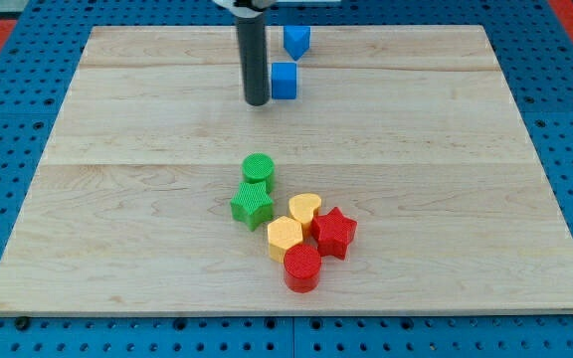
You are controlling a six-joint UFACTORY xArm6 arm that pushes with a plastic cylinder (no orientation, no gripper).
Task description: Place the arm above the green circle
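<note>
Camera view, green circle (258, 169) upright (round, no heading), my tip (257, 101) toward view's top, end effector visible.

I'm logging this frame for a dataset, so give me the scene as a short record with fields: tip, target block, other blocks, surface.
tip: my tip near the view's top, just left of the blue cube
target: green circle, well below the tip, untouched
touching target: green star, just below it
cluster: yellow heart, yellow hexagon, red star, red circle
far top: second blue block
surface: wooden board
</note>
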